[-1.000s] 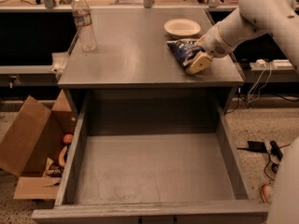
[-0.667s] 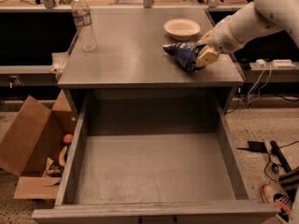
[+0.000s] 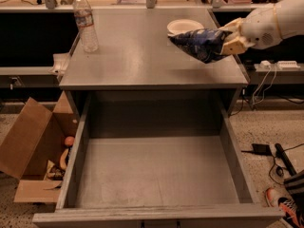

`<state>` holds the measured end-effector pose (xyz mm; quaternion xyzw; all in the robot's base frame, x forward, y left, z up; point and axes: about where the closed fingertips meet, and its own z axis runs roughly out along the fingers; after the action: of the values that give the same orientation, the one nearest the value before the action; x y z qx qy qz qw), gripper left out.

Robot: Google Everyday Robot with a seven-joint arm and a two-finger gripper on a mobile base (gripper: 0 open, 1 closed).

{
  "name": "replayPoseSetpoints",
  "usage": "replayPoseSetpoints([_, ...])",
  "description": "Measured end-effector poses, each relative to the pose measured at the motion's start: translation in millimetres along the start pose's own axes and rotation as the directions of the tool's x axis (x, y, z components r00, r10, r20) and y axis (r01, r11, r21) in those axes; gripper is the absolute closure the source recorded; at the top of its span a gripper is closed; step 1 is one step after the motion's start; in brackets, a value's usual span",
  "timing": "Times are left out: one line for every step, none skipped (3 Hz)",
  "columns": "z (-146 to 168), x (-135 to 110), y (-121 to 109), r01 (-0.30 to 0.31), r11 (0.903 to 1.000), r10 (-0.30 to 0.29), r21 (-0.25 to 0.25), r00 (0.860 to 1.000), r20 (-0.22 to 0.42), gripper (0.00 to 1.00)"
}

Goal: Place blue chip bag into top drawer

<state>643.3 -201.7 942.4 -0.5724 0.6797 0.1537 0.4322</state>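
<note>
Cardboard box at lower left, water bottle upper left on the desk. The top drawer fills the lower centre, pulled open. Upper right, the blue chip bag, which a second ago lay on the desk by the white bowl, now hangs lifted, pinched tight in my claw at far right. I judge the pickup done; the drop into the drawer remains

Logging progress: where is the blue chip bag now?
The blue chip bag is at the view's right, held by the gripper above the cabinet top, beside the white bowl.
</note>
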Motion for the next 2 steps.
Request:
replayPoseSetpoints([-2,-7,4,0.002,0.9997,-0.001,-0.022,0.999,0.042,1.00])
replayPoseSetpoints([5,-7,18,0.049,0.9944,-0.045,-0.094,0.998,0.047,1.00])
